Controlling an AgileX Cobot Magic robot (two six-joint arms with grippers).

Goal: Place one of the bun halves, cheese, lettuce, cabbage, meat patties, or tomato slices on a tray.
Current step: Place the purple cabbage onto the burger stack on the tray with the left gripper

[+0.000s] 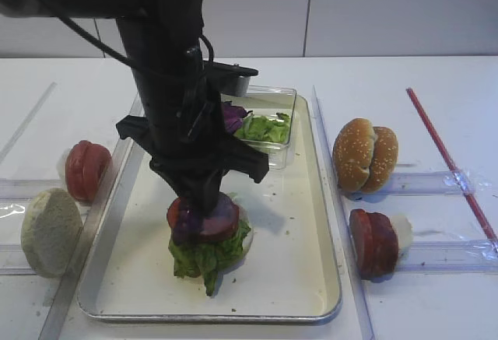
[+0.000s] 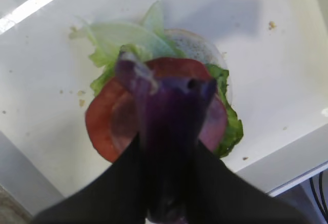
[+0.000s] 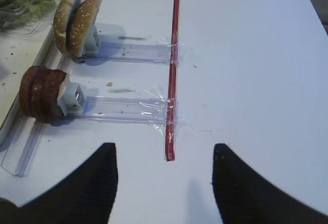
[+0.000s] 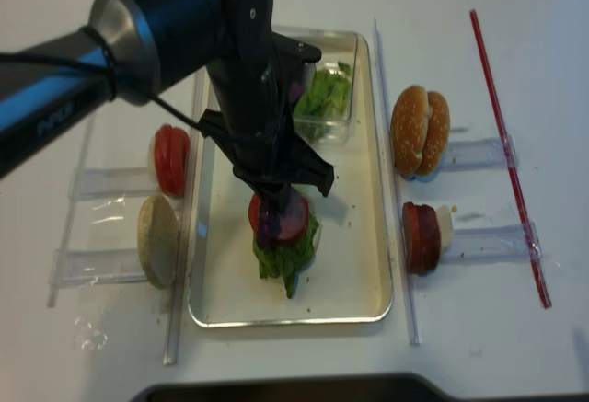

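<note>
On the metal tray (image 1: 311,309) lies a stack: a bun half (image 1: 243,239), green lettuce (image 1: 204,256), a pink meat patty (image 2: 215,124) and a red tomato slice (image 1: 226,217). My left gripper (image 1: 204,208) reaches straight down onto the stack. In the left wrist view this left gripper (image 2: 169,152) is shut on a dark purple cabbage leaf (image 2: 166,121), which hangs onto the tomato slice (image 2: 102,124). My right gripper (image 3: 165,147) hovers open over the bare table on the right, with nothing between its fingers.
A clear box (image 1: 268,126) with lettuce and purple leaves stands at the tray's far end. Right of the tray, racks hold two bun halves (image 1: 364,155) and dark red slices (image 1: 373,243). On the left stand tomato slices (image 1: 85,170) and a bun half (image 1: 50,231). A red strip (image 1: 451,161) runs along the far right.
</note>
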